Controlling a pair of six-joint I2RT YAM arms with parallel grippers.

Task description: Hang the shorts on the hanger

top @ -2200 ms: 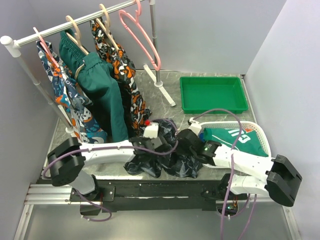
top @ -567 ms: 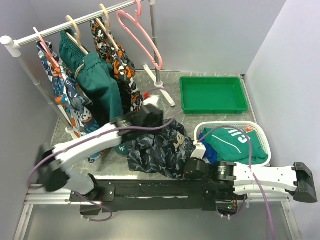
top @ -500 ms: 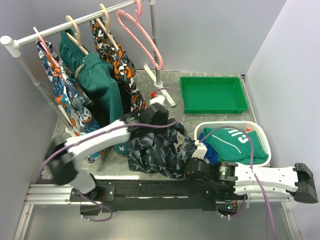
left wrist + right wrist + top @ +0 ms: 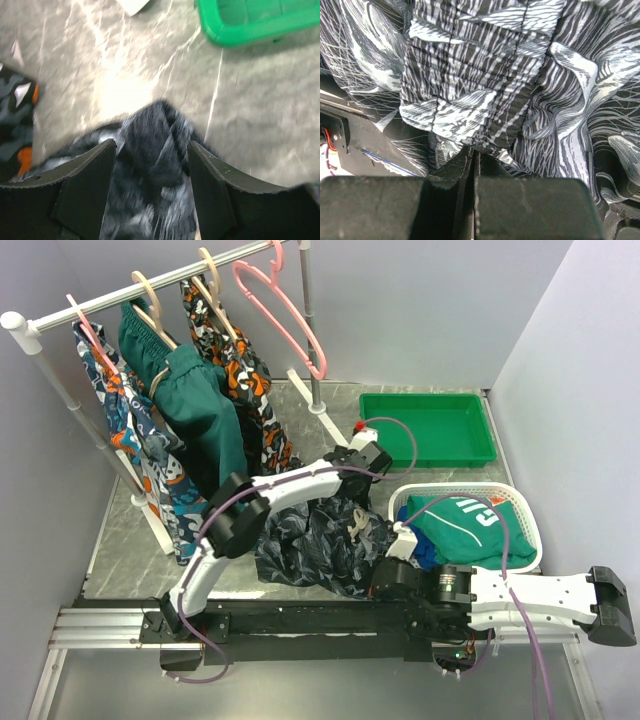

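Your left gripper (image 4: 151,150) hangs open just above the far edge of the shorts (image 4: 315,540); your right gripper (image 4: 472,152) is clamped on their waistband.

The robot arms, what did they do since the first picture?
The left gripper let go of the shorts and swung away toward the green tray, jaws open. The right gripper pulled back to the near edge, shut on the shorts, spreading them out. The hanger, basket and hung clothes stayed put.
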